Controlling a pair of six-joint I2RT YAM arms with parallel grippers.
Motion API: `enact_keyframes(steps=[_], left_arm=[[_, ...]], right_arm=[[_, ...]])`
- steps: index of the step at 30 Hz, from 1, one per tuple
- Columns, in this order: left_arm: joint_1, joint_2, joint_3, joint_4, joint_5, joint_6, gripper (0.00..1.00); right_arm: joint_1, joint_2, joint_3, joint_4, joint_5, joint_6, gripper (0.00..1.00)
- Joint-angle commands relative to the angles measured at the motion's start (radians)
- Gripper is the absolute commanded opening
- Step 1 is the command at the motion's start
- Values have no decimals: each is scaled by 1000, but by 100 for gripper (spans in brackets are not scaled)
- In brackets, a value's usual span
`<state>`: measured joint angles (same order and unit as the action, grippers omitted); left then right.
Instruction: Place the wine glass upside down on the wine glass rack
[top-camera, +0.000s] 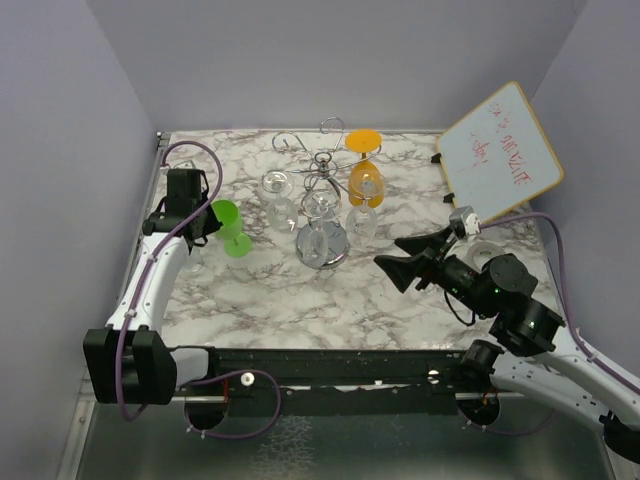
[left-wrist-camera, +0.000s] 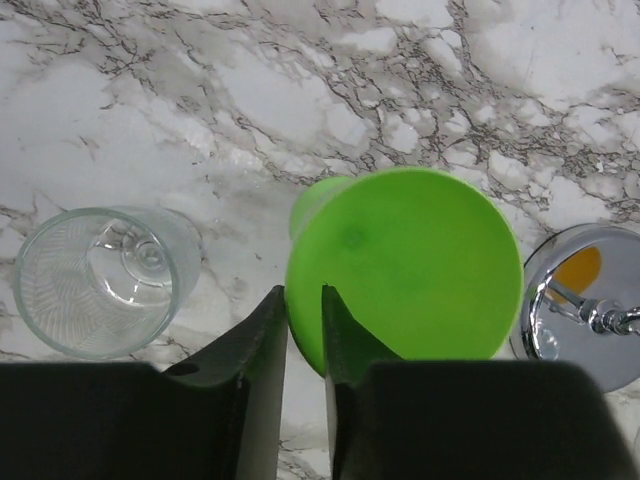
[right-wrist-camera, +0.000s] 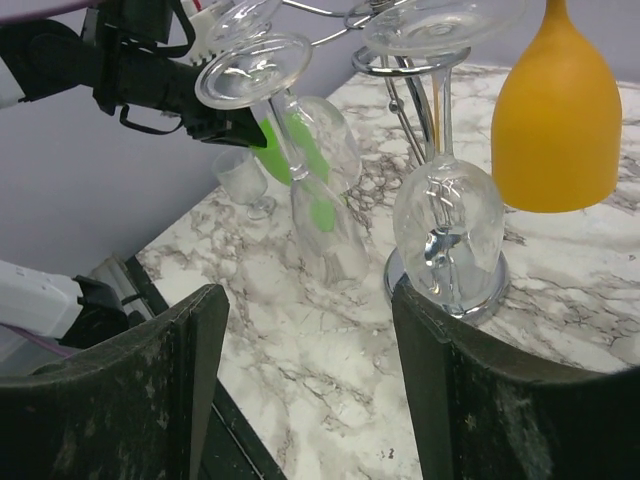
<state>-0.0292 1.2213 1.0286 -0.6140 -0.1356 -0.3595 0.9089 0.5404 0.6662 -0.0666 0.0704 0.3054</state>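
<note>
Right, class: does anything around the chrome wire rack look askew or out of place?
Yes. One clear wine glass on the chrome wire rack seems to hang slanted, while the orange glass hangs straight down. The white dry-erase board also sits crooked at the marble table's far right corner.

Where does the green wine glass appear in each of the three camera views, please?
Top external: green wine glass left of centre, held at the left gripper.
Left wrist: centre-right, filling much of the frame.
Right wrist: upper left, behind hanging clear glasses.
Shared landmark: the rack's chrome disc base.
</note>
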Motion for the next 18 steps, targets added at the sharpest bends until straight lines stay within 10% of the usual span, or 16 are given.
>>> enact_keyframes(steps=[1,18], left_arm=[[8,25,18,42,67,-26,10],[8,-197,432,-142,-69,-101,0]], right_arm=[[4,34,76,-97,39,54,70],[4,25,172,-164,215,292,70]])
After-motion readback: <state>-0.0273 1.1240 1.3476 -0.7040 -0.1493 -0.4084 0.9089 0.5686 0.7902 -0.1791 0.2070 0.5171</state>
